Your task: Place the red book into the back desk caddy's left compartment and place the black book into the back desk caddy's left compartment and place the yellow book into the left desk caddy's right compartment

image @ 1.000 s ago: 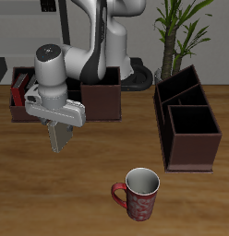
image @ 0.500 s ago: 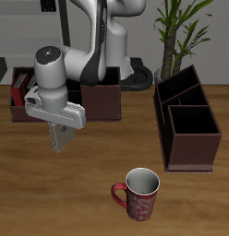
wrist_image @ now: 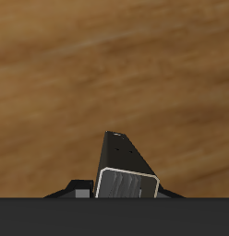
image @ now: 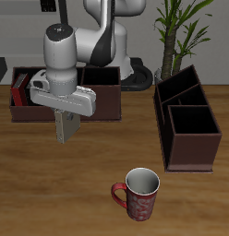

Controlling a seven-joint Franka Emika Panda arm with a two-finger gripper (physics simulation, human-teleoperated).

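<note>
My gripper (image: 65, 118) hangs above the bare wood in front of the back desk caddy (image: 105, 103), shut on the yellow book (image: 65, 129), which points straight down. The wrist view shows that grey-olive book (wrist_image: 125, 171) end-on, its pale page edges over the table. The red book (image: 17, 91) stands in the end compartment of the back desk caddy, with a dark slim shape beside it that I cannot identify as the black book. The left desk caddy (image: 186, 140) stands end-on across the table, and both of its visible compartments look empty.
A red patterned mug (image: 137, 193) stands near the table's front edge, between the held book and the end-on caddy. A potted plant (image: 177, 32) rises behind that caddy. The arm hides part of the back caddy.
The arm has straightened up and shifted slightly toward the end-on caddy. The held book hangs at much the same angle as before and sits a bit higher.
</note>
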